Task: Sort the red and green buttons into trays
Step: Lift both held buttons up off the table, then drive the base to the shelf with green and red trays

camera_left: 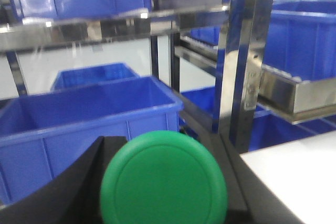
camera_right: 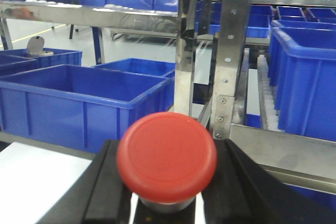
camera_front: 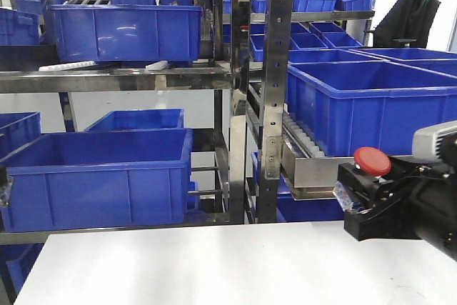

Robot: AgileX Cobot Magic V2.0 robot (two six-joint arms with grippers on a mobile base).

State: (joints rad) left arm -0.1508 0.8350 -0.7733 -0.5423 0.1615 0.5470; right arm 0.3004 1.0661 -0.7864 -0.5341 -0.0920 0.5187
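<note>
Close to the wrist cameras, the left gripper point(camera_left: 157, 195) is clamped on the green button point(camera_left: 164, 179), cap facing the lens. The right gripper point(camera_right: 168, 195) grips the red button point(camera_right: 166, 150), raised above the white surface point(camera_front: 214, 269). Beyond stand blue crates point(camera_front: 100, 176) on a metal rack point(camera_front: 271, 105).
</note>
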